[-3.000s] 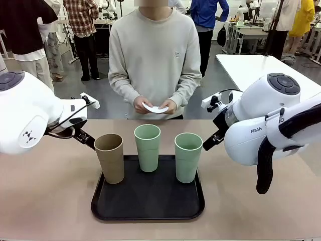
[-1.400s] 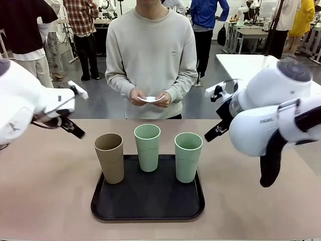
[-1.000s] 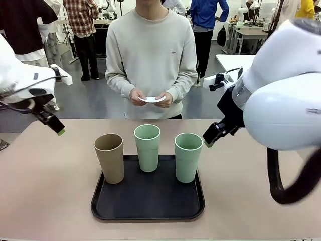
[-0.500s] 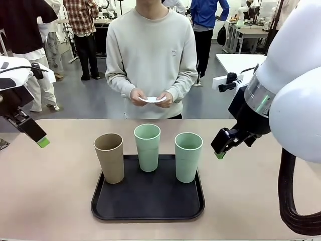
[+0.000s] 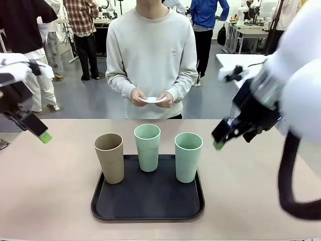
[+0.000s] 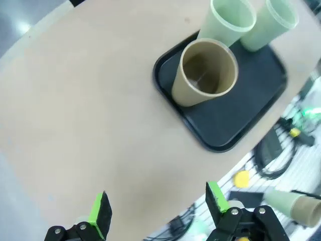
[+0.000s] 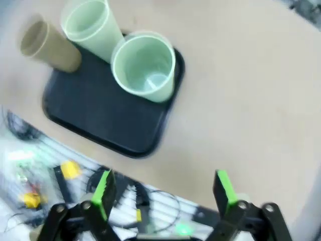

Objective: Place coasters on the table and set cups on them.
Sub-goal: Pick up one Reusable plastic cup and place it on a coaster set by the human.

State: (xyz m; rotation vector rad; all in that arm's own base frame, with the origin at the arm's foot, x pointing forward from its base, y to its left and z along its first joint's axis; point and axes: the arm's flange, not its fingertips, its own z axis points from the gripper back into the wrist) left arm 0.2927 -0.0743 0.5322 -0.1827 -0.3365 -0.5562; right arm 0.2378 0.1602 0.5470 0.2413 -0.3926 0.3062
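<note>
Three cups stand on a black tray (image 5: 148,203): a tan one (image 5: 110,158) at the left, a mint one (image 5: 147,148) in the middle and a second mint one (image 5: 188,158) at the right. Across the table (image 5: 55,191) a person holds the white coasters (image 5: 153,99) in both hands at waist height. My left gripper (image 5: 43,134) hangs open over the table's left part, well left of the tan cup (image 6: 205,73). My right gripper (image 5: 218,144) hangs open just right of the right mint cup (image 7: 145,68). Neither holds anything.
A white table (image 5: 251,65) stands behind at the right. Other people stand in the background. The tray (image 6: 235,115) sits near the table's front edge, with bare tabletop (image 7: 241,100) on both sides of it.
Both arms have swung up and outward: my left gripper went left, away from the tan cup, and my right gripper shifted slightly right. The person's hands and the cups stayed put.
</note>
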